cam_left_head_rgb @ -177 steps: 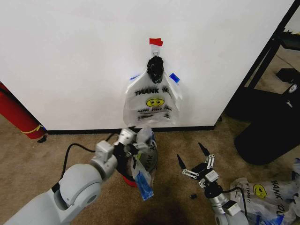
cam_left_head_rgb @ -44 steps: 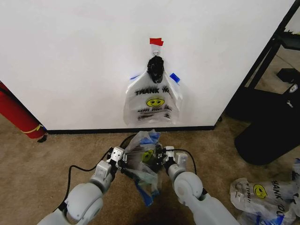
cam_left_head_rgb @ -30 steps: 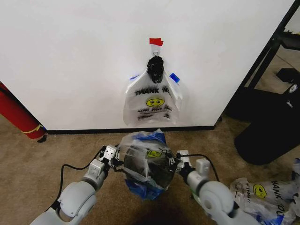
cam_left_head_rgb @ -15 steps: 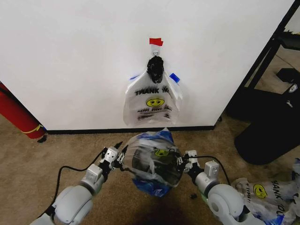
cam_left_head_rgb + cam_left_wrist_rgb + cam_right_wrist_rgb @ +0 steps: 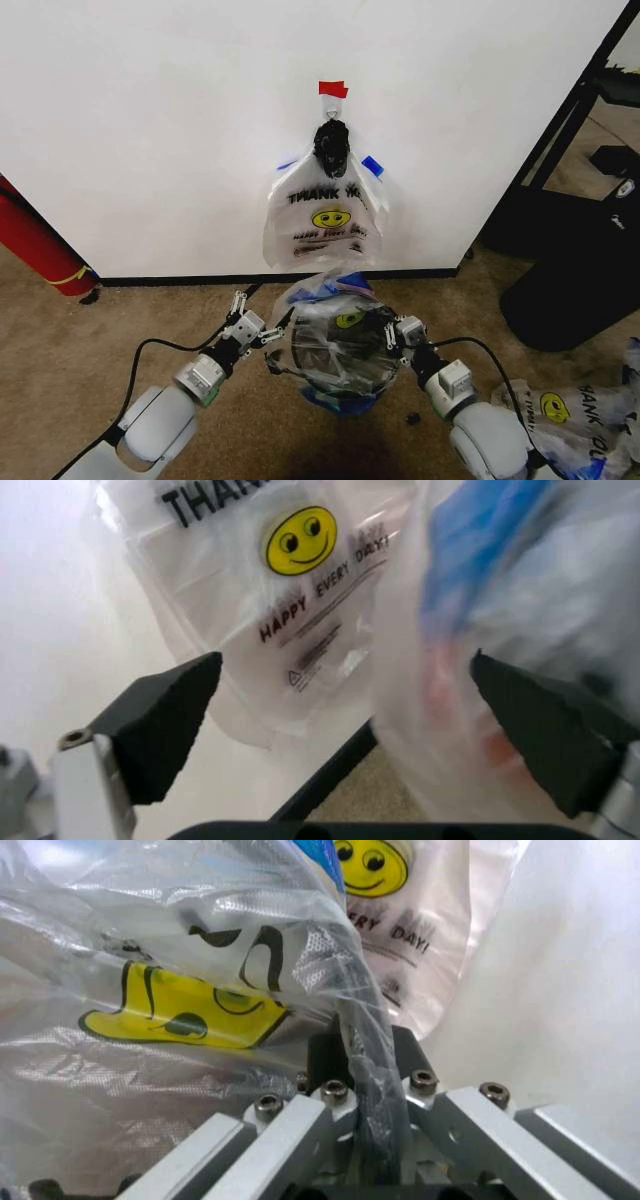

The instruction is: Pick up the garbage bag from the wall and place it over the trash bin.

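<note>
Over the last half second we have pulled the garbage bag (image 5: 335, 340) wider and lower over the trash bin (image 5: 340, 362), and the left gripper (image 5: 252, 322) has let go of it: a moment ago its fingers were at the bag's edge, and now they stand spread just beside the bin with plastic only near them. We judge the draping nearly done, since the black mesh shows through the film all around the mouth (though we cannot tell whether the rim on the wall side is fully covered).

In the left wrist view the left gripper's 2 dark pads (image 5: 165, 720) are far apart with nothing between them; the bagged bin lies just beyond 1 pad. The right gripper (image 5: 398, 333) sits against the opposite side of the bin, and its wrist view shows the jaws closed tight on a twisted fold of the bag.

A 2nd printed bag (image 5: 325, 210) hangs on the wall (image 5: 150, 130) directly above the bin, under the red tape (image 5: 333, 89).
</note>
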You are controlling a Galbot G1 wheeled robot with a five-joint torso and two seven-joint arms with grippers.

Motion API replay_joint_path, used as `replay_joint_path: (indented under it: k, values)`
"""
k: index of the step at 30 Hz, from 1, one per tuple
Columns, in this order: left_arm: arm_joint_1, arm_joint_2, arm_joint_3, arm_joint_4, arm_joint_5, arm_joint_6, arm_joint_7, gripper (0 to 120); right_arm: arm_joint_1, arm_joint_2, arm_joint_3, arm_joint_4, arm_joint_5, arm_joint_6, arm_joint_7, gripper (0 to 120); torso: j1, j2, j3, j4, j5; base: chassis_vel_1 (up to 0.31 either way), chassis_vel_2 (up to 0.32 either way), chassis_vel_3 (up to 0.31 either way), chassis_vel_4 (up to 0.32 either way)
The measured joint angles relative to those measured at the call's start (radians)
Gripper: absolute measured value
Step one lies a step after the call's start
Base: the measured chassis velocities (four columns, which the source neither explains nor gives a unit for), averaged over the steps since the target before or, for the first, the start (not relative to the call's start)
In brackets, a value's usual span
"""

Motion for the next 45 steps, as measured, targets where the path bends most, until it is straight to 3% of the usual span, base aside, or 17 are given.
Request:
replay_joint_path:
  k: [11, 15, 22, 26, 35, 40, 43, 45]
  values:
    - [-0.074, 0.000, 0.026, 0.018, -0.065, 0.007, -0.011, 100, -0.004, 0.005, 0.051, -0.033, -0.188, 0.119, -0.111, 0, 0.000, 0.000, 0.000, 0.0000, 0.0002, 0.000, 0.000, 0.000, 0.000]
    - [-0.143, -0.015, 0.044, 0.109, -0.082, 0.037, -0.026, 100, -0.005, 0.009, 0.085, -0.043, -0.196, 0.189, -0.215, 0, 0.000, 0.000, 0.000, 0.0000, 0.0000, 0.000, 0.000, 0.000, 0.000]
    - [-0.201, -0.010, 0.049, 0.243, -0.098, 0.038, -0.008, 100, 0.007, 0.000, 0.123, -0.094, -0.053, 0.270, -0.413, 0, 0.000, 0.000, 0.000, -0.0001, 0.0000, 0.000, 0.000, 0.000, 0.000]
    - [-0.187, -0.007, 0.040, 0.252, -0.095, 0.015, 0.022, 100, 0.023, 0.000, 0.118, -0.124, 0.078, 0.269, -0.447, 0, 0.000, 0.000, 0.000, 0.0000, 0.0000, 0.000, 0.000, 0.000, 0.000]
    - [-0.101, -0.018, -0.010, 0.196, -0.071, -0.073, 0.096, 100, 0.069, 0.032, 0.031, -0.210, 0.304, 0.229, -0.200, 0, 0.000, 0.000, 0.000, 0.0001, 0.0003, 0.000, 0.000, 0.000, 0.000]
    - [-0.057, -0.059, -0.050, 0.169, -0.102, -0.079, 0.003, 100, 0.075, 0.066, -0.025, -0.256, 0.379, 0.217, -0.024, 0, 0.000, 0.000, 0.000, -0.0001, 0.0001, 0.000, 0.000, 0.000, 0.000]
    - [0.001, -0.099, -0.073, 0.066, -0.238, -0.029, -0.116, 100, 0.075, 0.091, -0.073, -0.264, 0.413, 0.220, 0.109, 0, 0.000, 0.000, 0.000, -0.0002, 0.0001, 0.000, 0.000, 0.000, 0.000]
    - [0.061, -0.117, -0.066, -0.027, -0.409, 0.019, -0.167, 100, 0.072, 0.107, -0.102, -0.263, 0.421, 0.231, 0.176, 0, 0.000, 0.000, 0.000, 0.0000, 0.0003, 0.000, 0.000, 0.000, 0.000]
